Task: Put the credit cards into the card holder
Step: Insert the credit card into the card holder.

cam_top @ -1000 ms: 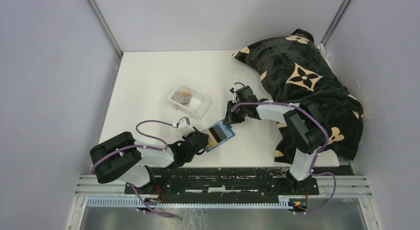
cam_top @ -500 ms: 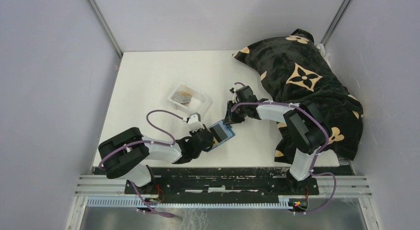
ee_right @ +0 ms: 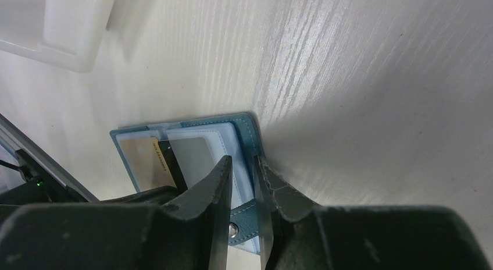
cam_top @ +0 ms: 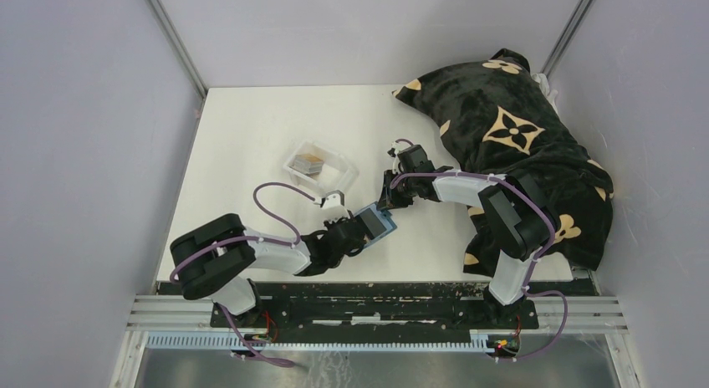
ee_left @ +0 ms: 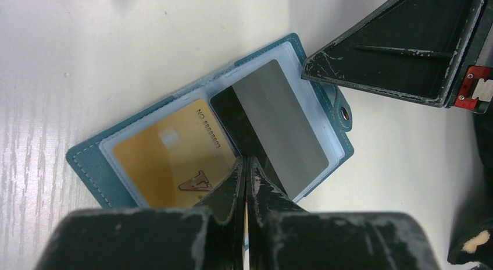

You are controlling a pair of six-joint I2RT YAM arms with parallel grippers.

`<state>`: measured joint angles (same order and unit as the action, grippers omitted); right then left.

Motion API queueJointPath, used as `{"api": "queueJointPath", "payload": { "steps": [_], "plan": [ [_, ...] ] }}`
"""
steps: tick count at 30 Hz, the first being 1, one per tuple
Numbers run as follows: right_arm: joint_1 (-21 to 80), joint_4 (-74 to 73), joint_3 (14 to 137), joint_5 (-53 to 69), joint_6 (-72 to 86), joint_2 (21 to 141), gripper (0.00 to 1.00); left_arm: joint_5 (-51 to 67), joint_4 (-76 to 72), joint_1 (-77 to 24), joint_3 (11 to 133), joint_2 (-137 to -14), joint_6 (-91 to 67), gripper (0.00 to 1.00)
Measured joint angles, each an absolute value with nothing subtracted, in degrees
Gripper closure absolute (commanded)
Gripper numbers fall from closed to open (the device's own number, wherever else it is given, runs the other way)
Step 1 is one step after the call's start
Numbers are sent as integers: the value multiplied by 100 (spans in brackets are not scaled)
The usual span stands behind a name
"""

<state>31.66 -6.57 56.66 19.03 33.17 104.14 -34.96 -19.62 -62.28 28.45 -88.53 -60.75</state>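
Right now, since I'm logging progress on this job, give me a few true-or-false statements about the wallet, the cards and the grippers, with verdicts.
1. The wallet lies open on the table. True.
2. A gold card sits in one of its sleeves. True.
3. The left gripper is open and empty. False: it is shut on a grey card at the wallet's other sleeve.
4. The clear tray is empty. False: cards lie in it.
5. The right gripper pinches the wallet's edge by the snap tab. True.
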Motion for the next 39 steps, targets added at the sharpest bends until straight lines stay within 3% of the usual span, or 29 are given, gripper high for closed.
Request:
{"api": "queueJointPath", "payload": {
  "steps": [30, 39],
  "plan": [
    [3159, -648, 5664, 1927, 3319, 10431, 74, -3778, -1986, -6250, 3242, -9317, -5837, 97],
    [3162, -644, 5664, 1922, 3310, 10425, 66, -3931, -1968, -6250, 3273, -9314, -5653, 91]
  ]
}}
